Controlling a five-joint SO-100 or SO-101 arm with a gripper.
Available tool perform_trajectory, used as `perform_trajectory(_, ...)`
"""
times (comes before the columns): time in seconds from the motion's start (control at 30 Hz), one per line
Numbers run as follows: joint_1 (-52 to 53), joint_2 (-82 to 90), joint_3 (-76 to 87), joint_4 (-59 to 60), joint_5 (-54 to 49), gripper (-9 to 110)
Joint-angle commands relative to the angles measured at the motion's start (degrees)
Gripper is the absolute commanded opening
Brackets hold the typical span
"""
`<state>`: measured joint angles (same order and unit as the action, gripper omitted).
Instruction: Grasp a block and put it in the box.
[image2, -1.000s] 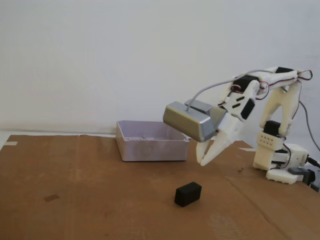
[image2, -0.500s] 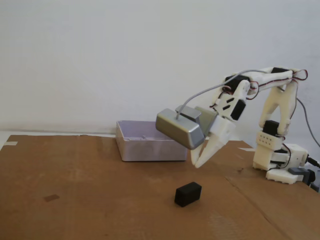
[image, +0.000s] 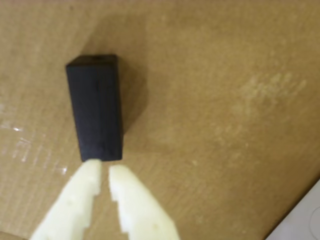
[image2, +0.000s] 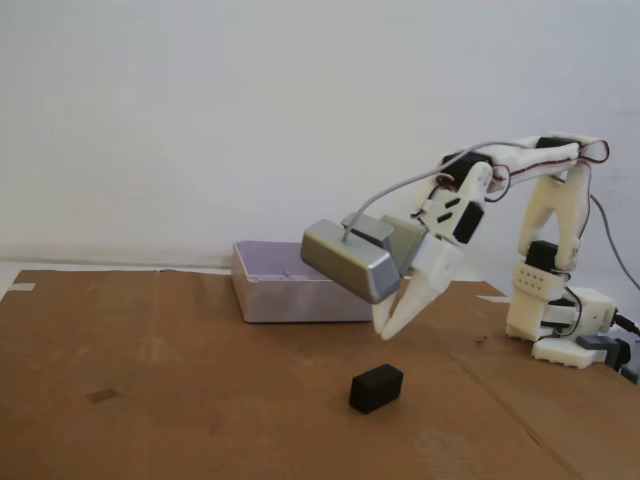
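The black block (image2: 376, 388) lies on the brown cardboard, in front of the box (image2: 270, 290), a pale lilac-grey tray standing further back. My gripper (image2: 384, 331) hangs in the air above the block and slightly behind it, tips pointing down, touching nothing. In the wrist view the block (image: 95, 106) fills the upper left, and my gripper (image: 104, 172) sits just below its near end. The two cream fingertips are almost together with a thin gap and nothing between them.
A shiny grey camera module (image2: 343, 260) with a cable rides on the wrist. The arm's base (image2: 560, 325) stands at the right on the cardboard sheet (image2: 180, 420). A small dark mark (image2: 103, 396) lies at the left.
The arm has reached forward and left, carrying the gripper and the grey module nearer to the block. Block and box have stayed where they were.
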<state>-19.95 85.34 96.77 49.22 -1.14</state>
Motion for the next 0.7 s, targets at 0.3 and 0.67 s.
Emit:
perform_trajectory(0.3,-1.8,2.0,-6.3,-0.8,0.2,31)
perform_trajectory(0.67,-4.6,-0.5,-7.3,-0.9,0.9,31)
